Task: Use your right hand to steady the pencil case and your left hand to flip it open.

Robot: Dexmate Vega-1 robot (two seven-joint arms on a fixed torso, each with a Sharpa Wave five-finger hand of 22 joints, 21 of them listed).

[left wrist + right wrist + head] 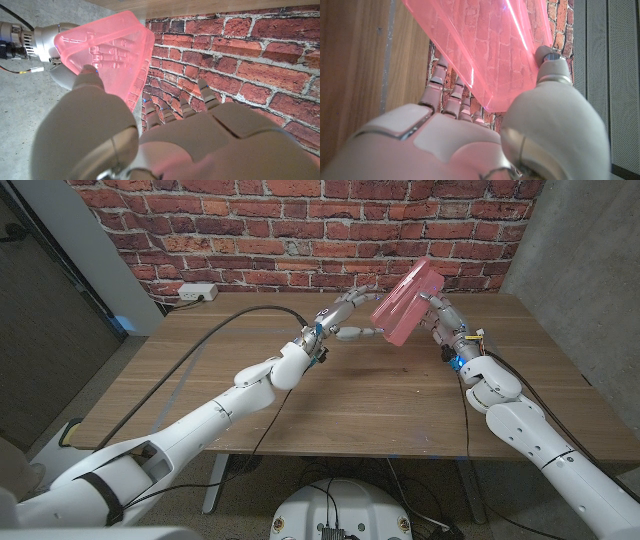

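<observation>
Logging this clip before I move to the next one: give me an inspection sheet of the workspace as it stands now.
Surface: wooden table, bare wood across its middle.
Job's things: translucent pink pencil case, lifted off the table and tilted, near the far edge.
Clutter: nothing seen.
Hands: right hand holds the case, thumb on one face, fingers behind it. Left hand reaches to the case's lower end; contact cannot be told.
Cables: black cable running across the table's left part to the left arm; thin wires at the right wrist.
Surroundings: red brick wall behind, white power outlet at its foot, grey concrete wall on the right.
</observation>
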